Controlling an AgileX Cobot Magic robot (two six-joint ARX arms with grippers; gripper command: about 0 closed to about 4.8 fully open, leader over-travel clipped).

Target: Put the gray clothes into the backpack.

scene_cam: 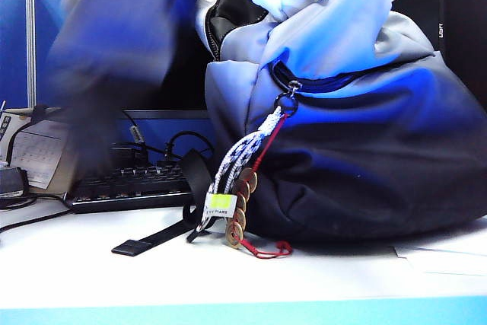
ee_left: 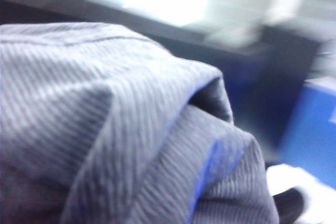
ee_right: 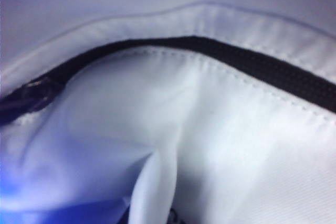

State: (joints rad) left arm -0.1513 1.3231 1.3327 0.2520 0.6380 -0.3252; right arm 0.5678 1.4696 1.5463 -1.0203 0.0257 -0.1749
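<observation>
Left end effector, hidden under the fabric but closed, is seen w/ the gray clothes (scene_cam: 114, 43) bunched up, blurred, raised left of the backpack (scene_cam: 358, 135) on the white surface (scene_cam: 228, 279); right end effector, closed, not visible itself, is pressed vs. backpack's pale fabric by its zipper (ee_right: 210, 51).

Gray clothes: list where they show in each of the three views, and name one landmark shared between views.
Exterior view: gray clothes, a blurred mass at upper left, beside the backpack.
Left wrist view: ribbed gray folds fill most of the picture.
Right wrist view: not in it; only pale backpack fabric and a black zipper.
Shared landmark: the backpack's pale upper fabric, in the exterior and right wrist views.
</observation>
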